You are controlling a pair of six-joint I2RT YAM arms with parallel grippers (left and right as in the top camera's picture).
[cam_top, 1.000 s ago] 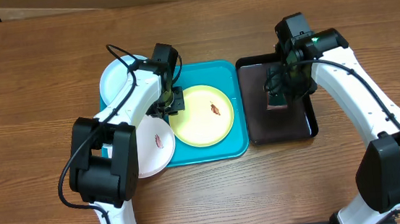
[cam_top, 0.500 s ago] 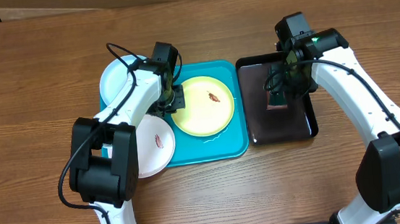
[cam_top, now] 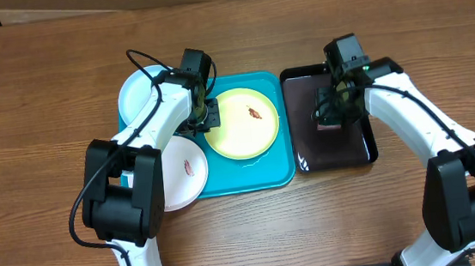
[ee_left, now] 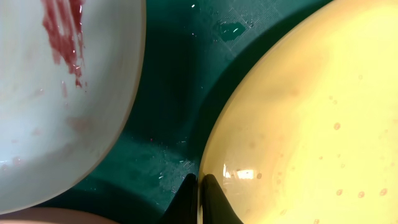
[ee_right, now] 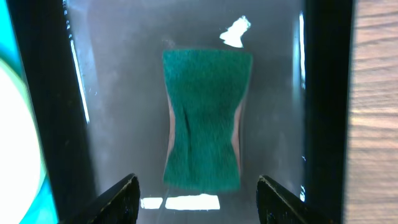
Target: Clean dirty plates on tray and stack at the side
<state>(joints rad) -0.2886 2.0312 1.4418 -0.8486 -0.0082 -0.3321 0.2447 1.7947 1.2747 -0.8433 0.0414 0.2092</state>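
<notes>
The turquoise tray (cam_top: 271,171) lies at the centre. The yellow-green plate (cam_top: 241,126) with a small brown smear is on it. My left gripper (cam_top: 209,118) is shut on that plate's left rim; the left wrist view shows the closed fingers (ee_left: 199,194) pinching the yellow rim (ee_left: 311,112). The light-blue plate (cam_top: 141,91) lies at the tray's upper left, partly under my left arm. The white plate (cam_top: 182,174) with a red smear overhangs the tray's lower left. My right gripper (ee_right: 205,200) is open just above a green sponge (ee_right: 205,124).
The sponge lies in a glossy black tray (cam_top: 352,144) right of the turquoise tray; it also shows in the right wrist view (ee_right: 277,124). A pale plate with a red smear (ee_left: 56,93) lies close beside the yellow one. Bare wooden table (cam_top: 45,98) surrounds both trays.
My left gripper has shifted the yellow-green plate a little up and right on the tray. My right arm has moved slightly left and lower over the sponge.
</notes>
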